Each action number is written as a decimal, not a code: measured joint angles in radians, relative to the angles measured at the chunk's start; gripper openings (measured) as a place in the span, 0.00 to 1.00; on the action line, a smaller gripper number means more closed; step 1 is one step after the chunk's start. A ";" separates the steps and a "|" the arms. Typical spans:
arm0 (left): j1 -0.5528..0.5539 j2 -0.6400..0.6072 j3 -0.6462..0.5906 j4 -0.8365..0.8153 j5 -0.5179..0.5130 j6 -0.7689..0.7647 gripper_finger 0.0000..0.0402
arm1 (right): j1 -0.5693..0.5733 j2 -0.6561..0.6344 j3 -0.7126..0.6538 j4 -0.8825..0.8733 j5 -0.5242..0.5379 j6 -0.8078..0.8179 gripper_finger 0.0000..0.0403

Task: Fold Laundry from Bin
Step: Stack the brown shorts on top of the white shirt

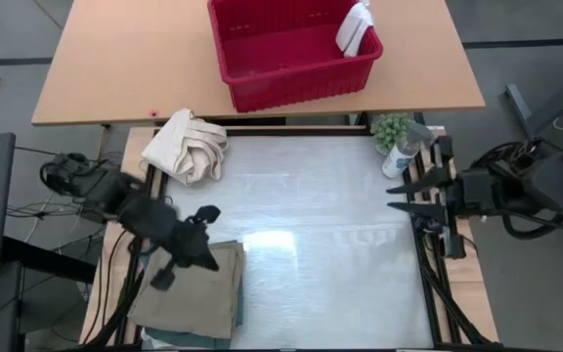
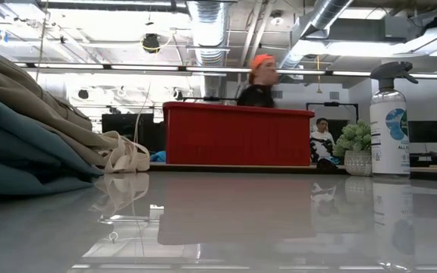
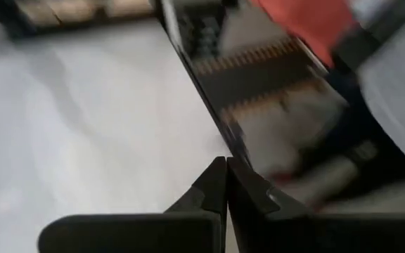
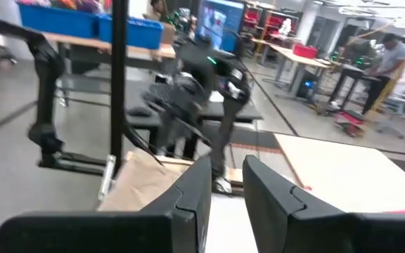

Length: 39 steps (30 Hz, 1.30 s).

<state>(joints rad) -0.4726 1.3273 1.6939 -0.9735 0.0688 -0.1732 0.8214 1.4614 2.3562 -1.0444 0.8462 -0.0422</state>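
On spray bottle (image 2: 389, 121): "ALL"

Bin: I see the red bin (image 1: 291, 54) upright at the far edge of the wooden desk, a small white item in its right corner.
Laundry: tan trousers (image 1: 192, 288) lie folded at the near left corner of the white table, on teal garment (image 2: 14, 144).
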 joint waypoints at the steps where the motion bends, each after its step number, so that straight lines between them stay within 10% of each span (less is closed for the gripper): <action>1: -0.032 -0.009 -0.021 0.059 -0.077 -0.006 0.00 | 0.006 -0.004 0.000 -0.016 0.020 0.000 0.26; 5: -0.132 -0.090 -0.173 0.331 -0.271 -0.046 0.00 | 0.024 -0.024 -0.001 -0.123 0.095 0.035 0.26; 11: -0.162 -0.253 -0.355 0.642 -0.289 -0.081 0.00 | 0.053 -0.135 -0.002 -0.142 0.096 0.074 0.25; 19: -0.122 -0.466 -0.351 0.647 -0.323 -0.001 0.00 | 0.093 -0.326 -0.057 -0.321 0.104 0.240 0.20; 26: -0.084 -0.601 -0.445 0.587 -0.371 -0.030 0.00 | 0.095 -0.493 -0.437 -0.305 0.130 0.425 0.14; 39: -0.007 -0.774 -0.751 0.691 -0.312 -0.248 0.00 | 0.094 -0.887 -1.258 0.728 0.048 0.085 0.05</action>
<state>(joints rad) -0.4797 0.5533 0.9431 -0.2830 -0.2431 -0.4215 0.9157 0.5749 1.0981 -0.3165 0.8946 0.0429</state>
